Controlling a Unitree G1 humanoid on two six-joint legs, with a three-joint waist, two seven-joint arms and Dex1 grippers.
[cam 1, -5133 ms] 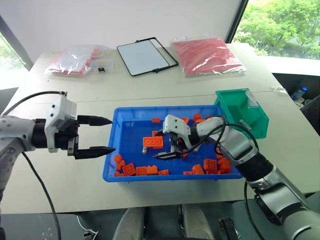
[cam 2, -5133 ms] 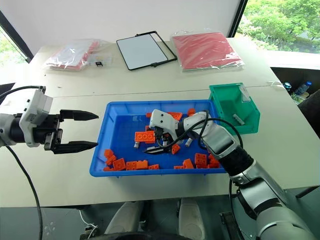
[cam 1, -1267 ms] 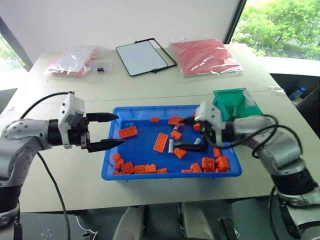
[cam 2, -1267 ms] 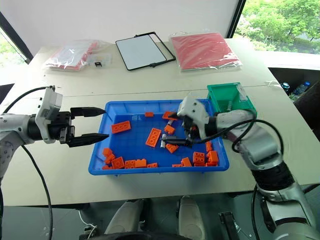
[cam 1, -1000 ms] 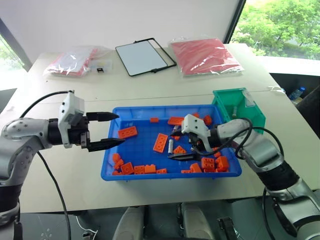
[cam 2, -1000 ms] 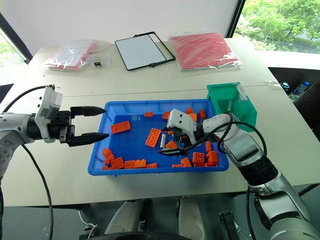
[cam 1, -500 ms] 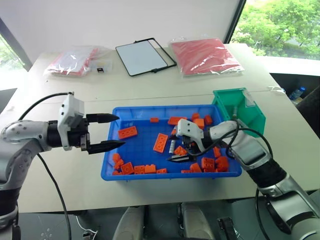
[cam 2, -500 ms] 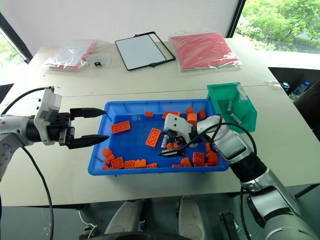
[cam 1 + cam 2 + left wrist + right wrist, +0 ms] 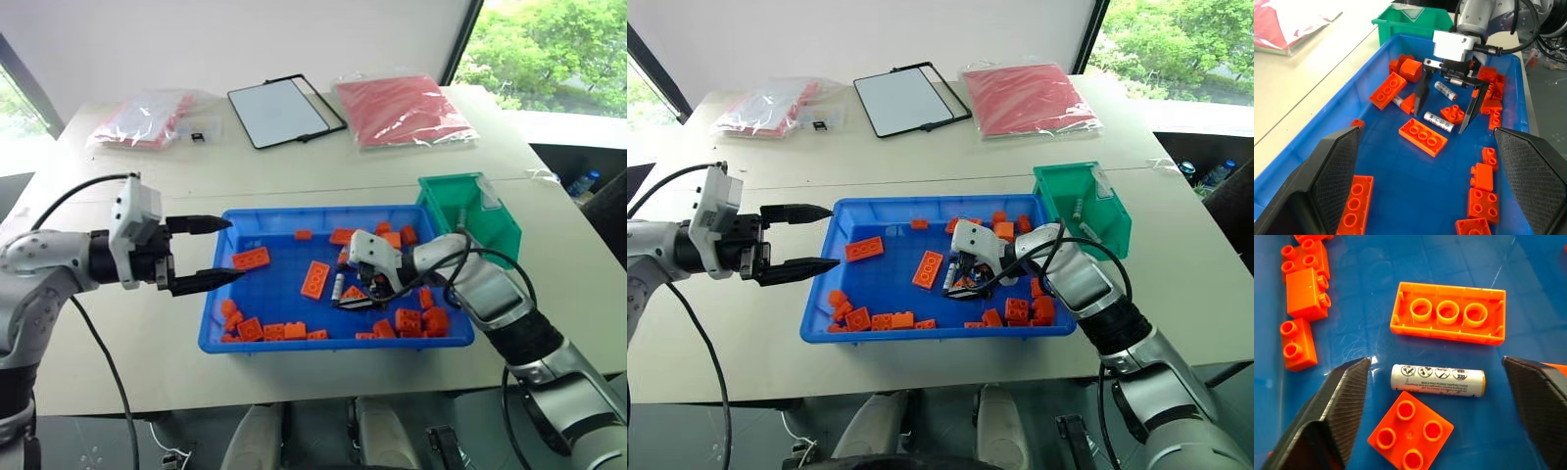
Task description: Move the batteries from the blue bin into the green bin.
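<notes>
The blue bin lies in front of me, strewn with several orange bricks and a few batteries. One battery lies flat on the bin floor between the two fingers of my right gripper, which stand apart on either side of it without touching it. The same battery and right gripper show from the left wrist, with another battery just beyond. The green bin sits at the blue bin's far right corner with two batteries inside. My left gripper hovers open at the blue bin's left rim.
Orange bricks crowd around the battery, one square brick right beside it. Behind the bins, on the table, lie a black-framed white board and red plastic bags. The table's front edge runs just below the blue bin.
Since 1.3 s ago my right gripper has moved closer to the battery in the blue bin. Its fingers have now drawn somewhat closer around the battery. The left arm has stayed put.
</notes>
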